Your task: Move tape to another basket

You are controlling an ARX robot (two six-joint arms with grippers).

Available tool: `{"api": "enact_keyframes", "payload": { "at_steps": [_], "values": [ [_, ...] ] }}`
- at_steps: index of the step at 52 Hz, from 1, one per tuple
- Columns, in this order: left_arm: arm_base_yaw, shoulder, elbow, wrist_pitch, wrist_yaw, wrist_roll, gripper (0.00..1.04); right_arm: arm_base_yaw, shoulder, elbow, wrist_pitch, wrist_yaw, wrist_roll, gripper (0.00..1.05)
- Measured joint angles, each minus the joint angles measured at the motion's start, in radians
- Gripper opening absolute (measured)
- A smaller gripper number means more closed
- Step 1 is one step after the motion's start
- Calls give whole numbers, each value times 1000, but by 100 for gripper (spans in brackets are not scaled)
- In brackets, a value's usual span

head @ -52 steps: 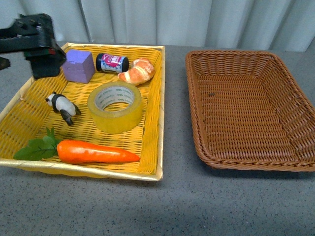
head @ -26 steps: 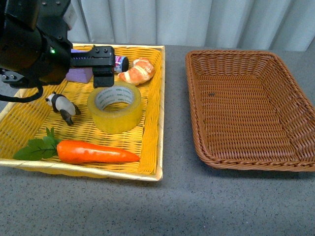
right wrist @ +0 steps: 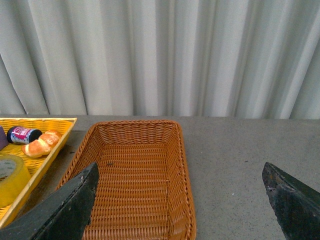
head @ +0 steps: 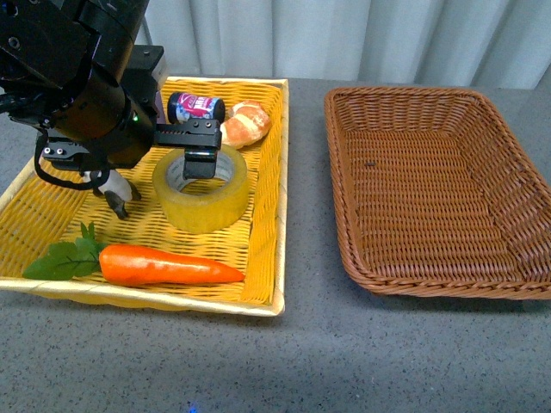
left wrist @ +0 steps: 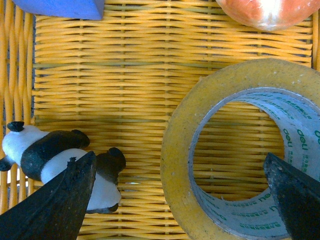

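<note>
At the far left of the front view, the left arm [head: 82,86] is hanging over the yellow tray [head: 52,219]. The left gripper [head: 159,176] is holding its jaws spread wide apart, clamped on nothing. Just beneath it the tape [head: 202,211] is lying flat, hole upward, in the middle of that tray.

The left wrist view is showing how the jaws are standing. 1 fingertip [left wrist: 60,200] is sitting outside the ring, over the toy panda [left wrist: 45,150]. The other is sitting over the ring's hole, so 1 wall of the roll is lying between the 2 jaws. Whether either finger is touching the roll cannot be told. A corner of a purple block [left wrist: 60,7] is showing past the panda.

A carrot [head: 168,265] is lying along the tray's near edge, in front of the tape. A small bottle [head: 196,108] and a bread roll [head: 245,123] are lying behind the tape, by the far rim.

Further right, well apart from the tape, the brown basket [head: 344,215] is sitting on the grey table [head: 301,361], just beside the tray.

In the right wrist view, the right gripper [right wrist: 180,200] is hovering above the table with its jaws wide apart and nothing between them. It is facing the brown basket and the pale curtain [right wrist: 160,55].
</note>
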Motion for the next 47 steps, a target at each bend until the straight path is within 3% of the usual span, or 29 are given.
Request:
{"api": "enact_keyframes", "payload": {
  "at_steps": [6,12,33,42,47],
  "values": [
    [3,16,21,-12,8,4,97,0,0,0,0,0,0,96],
    [4,31,38,-29,1,19,76,0,0,0,0,0,0,96],
    [4,53,58,-41,-8,49,19,0,0,0,0,0,0,96],
    [4,53,64,-47,-5,66,16,0,0,0,0,0,0,96],
    [5,41,74,-63,43,72,16,0,0,0,0,0,0,96]
  ]
}}
